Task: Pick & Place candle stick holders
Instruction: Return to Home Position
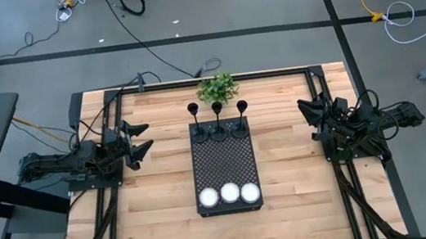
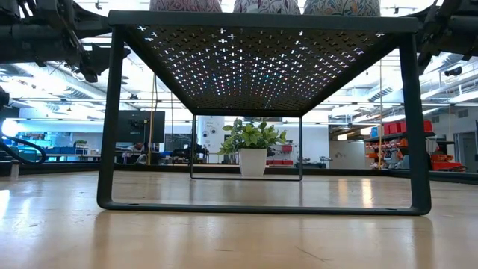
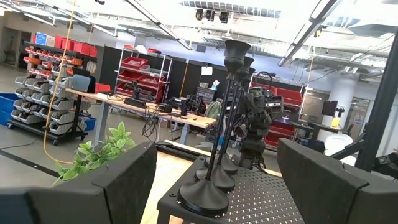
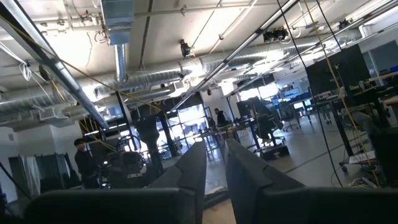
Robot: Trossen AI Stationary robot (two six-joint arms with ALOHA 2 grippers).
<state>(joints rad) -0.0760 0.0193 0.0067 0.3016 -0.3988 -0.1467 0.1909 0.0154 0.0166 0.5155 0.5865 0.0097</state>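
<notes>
Nearest us on the black perforated shelf (image 1: 225, 163) we see three round white candles (image 1: 229, 192) in a row, and at its far end the three candle stick holders (image 1: 219, 132) stand upright side by side, just short of the small plant (image 1: 217, 87), and the arms are already parked at the sides. The left tool (image 1: 146, 136) rests at the left edge of the desk (image 1: 166, 200) with its fingers spread and empty, the right tool (image 4: 214, 144) at the right edge with its fingers drawn together on nothing; the holders stand between them, well apart from both.
</notes>
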